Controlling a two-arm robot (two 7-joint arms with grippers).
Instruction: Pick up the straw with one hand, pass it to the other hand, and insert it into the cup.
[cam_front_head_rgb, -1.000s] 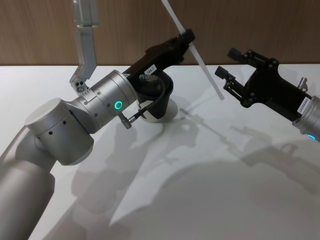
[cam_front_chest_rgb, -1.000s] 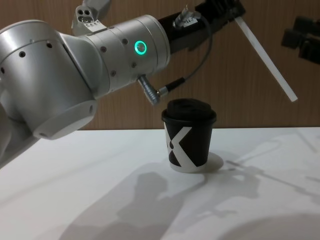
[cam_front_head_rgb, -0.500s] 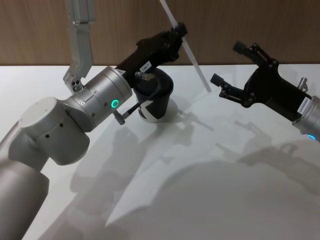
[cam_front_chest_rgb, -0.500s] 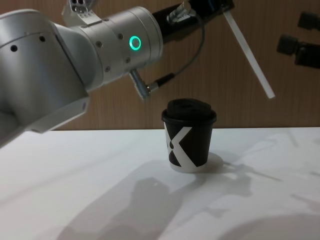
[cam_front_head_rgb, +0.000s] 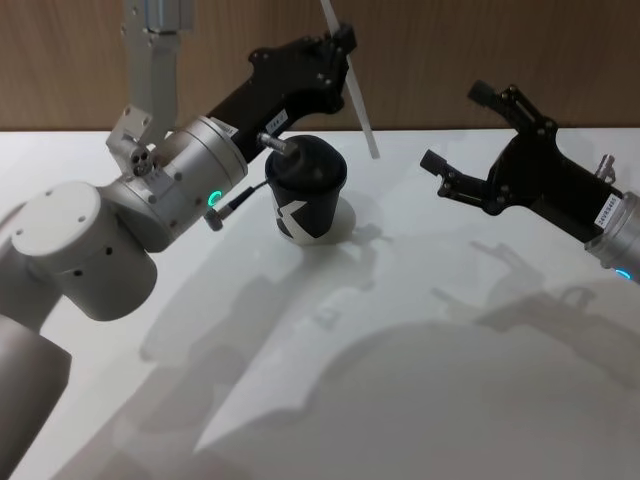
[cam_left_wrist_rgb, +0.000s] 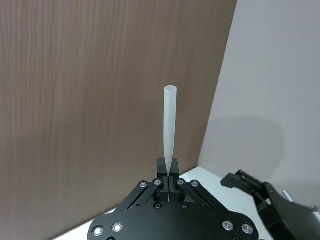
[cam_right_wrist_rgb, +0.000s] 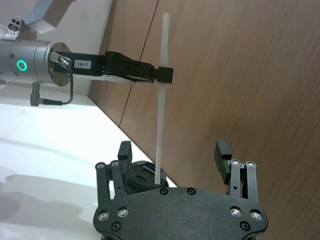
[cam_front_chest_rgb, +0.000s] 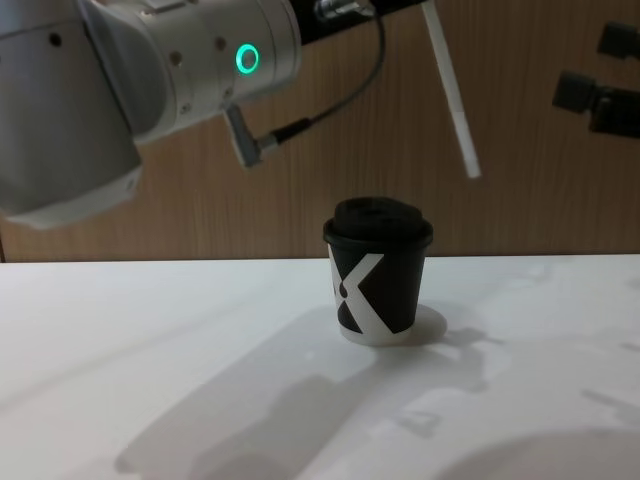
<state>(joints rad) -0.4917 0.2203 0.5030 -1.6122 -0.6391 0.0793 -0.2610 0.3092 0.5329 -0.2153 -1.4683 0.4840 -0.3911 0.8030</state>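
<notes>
One straw (cam_front_head_rgb: 359, 105) clamped in left tool (cam_front_head_rgb: 345, 42) near one cup (cam_front_head_rgb: 305, 200); right tool (cam_front_head_rgb: 455, 127) apart.

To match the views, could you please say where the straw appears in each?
Head view: straw top centre, slanting.
Chest view: straw top, right of centre.
Left wrist view: straw centre, in the left gripper.
Right wrist view: straw centre, crossing the left gripper.
Shared landmark: the left gripper shut on it.

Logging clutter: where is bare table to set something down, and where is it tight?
Bare: the table in front of the cup, toward the robot, and the stretch right of the cup beneath the open right gripper. Crowded: above and beside the cup, where the left gripper holds the straw.
</notes>
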